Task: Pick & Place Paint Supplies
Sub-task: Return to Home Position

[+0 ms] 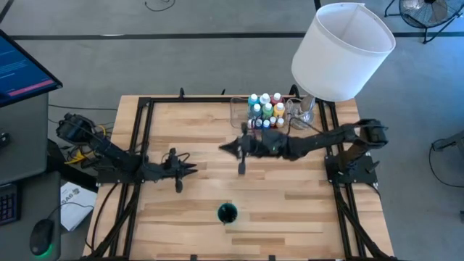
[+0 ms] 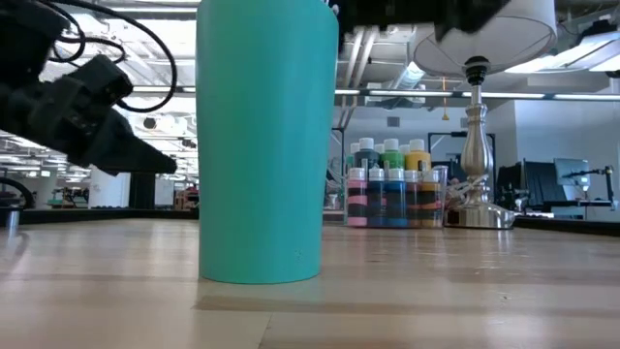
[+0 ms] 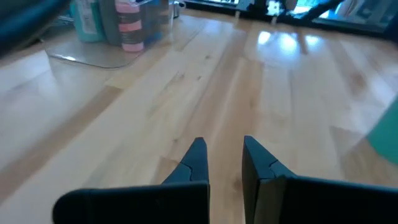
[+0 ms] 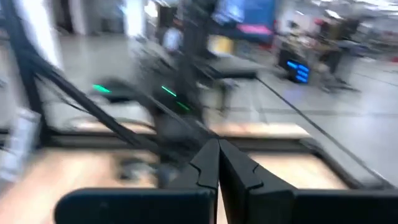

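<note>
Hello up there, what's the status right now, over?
Left tool open, empty. Right tool shut, empty. Paint bottles bunched at far side. Nothing blocking.

High view: the cup [image 1: 227, 213] interior at lower centre is dark; brushes inside cannot be made out. The lampshade [image 1: 342, 49] at upper right covers most of the lamp. Bottles [image 1: 265, 109] are too small to read. Low view: the top edge crops cup and lampshade; the cup hides the counter [image 2: 436, 291] behind it. Left wrist view: bottles cropped by the frame edge. Right wrist view: everything beyond the right tool [image 4: 217, 146] is blurred.
</note>
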`<state>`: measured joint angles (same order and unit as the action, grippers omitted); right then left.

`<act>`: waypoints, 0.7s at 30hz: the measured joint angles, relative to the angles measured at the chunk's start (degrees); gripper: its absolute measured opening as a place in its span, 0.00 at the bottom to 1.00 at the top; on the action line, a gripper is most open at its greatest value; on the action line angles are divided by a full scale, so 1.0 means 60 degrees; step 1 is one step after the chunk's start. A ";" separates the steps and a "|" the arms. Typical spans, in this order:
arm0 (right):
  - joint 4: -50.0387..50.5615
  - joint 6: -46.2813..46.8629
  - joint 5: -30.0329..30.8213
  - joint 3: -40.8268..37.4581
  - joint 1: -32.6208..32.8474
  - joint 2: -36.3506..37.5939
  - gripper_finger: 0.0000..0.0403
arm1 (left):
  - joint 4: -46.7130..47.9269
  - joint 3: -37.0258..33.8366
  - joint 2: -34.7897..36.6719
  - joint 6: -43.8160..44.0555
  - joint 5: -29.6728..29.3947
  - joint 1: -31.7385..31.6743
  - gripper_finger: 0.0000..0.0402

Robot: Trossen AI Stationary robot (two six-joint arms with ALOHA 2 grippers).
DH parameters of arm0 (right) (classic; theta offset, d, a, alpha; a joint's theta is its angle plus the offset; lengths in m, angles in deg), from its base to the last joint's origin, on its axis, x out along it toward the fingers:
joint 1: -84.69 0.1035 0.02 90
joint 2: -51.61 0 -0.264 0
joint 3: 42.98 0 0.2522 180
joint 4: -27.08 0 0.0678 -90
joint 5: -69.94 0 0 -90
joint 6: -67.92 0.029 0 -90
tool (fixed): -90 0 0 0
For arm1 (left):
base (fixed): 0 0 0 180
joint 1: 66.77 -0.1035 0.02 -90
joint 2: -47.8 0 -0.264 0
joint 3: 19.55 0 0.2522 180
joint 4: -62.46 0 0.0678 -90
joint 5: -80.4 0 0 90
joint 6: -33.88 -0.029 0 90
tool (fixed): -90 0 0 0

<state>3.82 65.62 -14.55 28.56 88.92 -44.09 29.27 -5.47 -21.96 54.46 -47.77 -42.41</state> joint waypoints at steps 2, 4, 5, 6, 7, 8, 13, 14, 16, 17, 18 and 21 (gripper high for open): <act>-0.0066 -0.0182 0.0011 -0.0553 -0.0446 0.0236 0.00 | -0.0017 -0.0001 0.0000 -0.0350 0.0244 -0.0363 0.00; -0.0705 -0.0208 -0.0097 -0.1162 -0.0887 0.0496 0.00 | -0.0112 0.0000 0.0000 -0.0620 0.0623 -0.0803 0.00; -0.1161 -0.0184 -0.0311 -0.1516 -0.1116 0.0655 0.00 | -0.0175 0.0000 0.0000 -0.0681 0.0841 -0.1018 0.00; -0.1725 -0.0099 -0.0537 -0.1889 -0.1349 0.0775 0.00 | -0.0217 0.0000 0.0000 -0.0701 0.1001 -0.1243 0.00; -0.2360 -0.0025 -0.0770 -0.2312 -0.1577 0.0837 0.00 | -0.0234 0.0000 0.0000 -0.0716 0.1129 -0.1450 0.00; -0.3028 0.0094 -0.0958 -0.2681 -0.1807 0.0823 0.00 | -0.0296 0.0000 0.0000 -0.0731 0.1185 -0.1641 0.00; -0.5758 0.0891 -0.1734 -0.4403 -0.3175 0.0814 0.00 | -0.0916 0.0000 0.0000 -0.1194 0.1193 -0.2534 0.00; -0.5975 0.1054 -0.1879 -0.4648 -0.3388 0.0815 0.00 | -0.1033 0.0000 0.0000 -0.1275 0.1217 -0.2710 0.00; -0.6222 0.1171 -0.2036 -0.5068 -0.3732 0.0796 0.00 | -0.1316 0.0000 0.0000 -0.1372 0.1664 -0.3103 0.00; -0.6433 0.1157 -0.2049 -0.5277 -0.3829 0.0793 0.00 | -0.1411 0.0007 0.0000 -0.1373 0.1973 -0.3318 0.00; -0.6618 0.1128 -0.2048 -0.5469 -0.3902 0.0797 0.00 | -0.1413 0.0049 0.0000 -0.1369 0.2342 -0.3525 0.00; -0.7464 0.1066 -0.2045 -0.6148 -0.4102 0.0797 0.00 | -0.1434 0.0267 0.0000 -0.1356 0.3267 -0.4043 0.00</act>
<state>-40.96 72.02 -26.82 -8.33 64.31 -39.31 20.67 -3.87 -21.96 46.33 -28.17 -66.67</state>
